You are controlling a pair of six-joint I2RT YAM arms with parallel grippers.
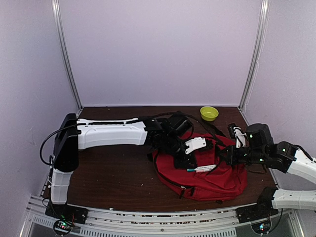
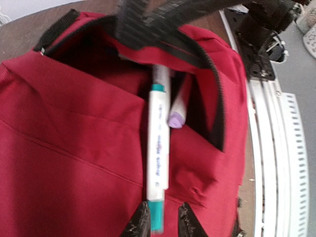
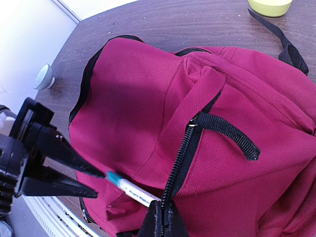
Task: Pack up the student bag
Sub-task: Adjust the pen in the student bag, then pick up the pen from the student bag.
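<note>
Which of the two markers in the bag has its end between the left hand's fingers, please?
The white marker with teal ends; its tip lies between the fingers of the left hand. The lilac-capped marker sits deeper in the student bag.

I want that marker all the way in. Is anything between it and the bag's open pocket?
Nothing visible blocks it. The marker already has its far end in the mouth of the bag's open pocket. A purple-capped pen lies beside it, not across, and the black strap passes above the opening.
</note>
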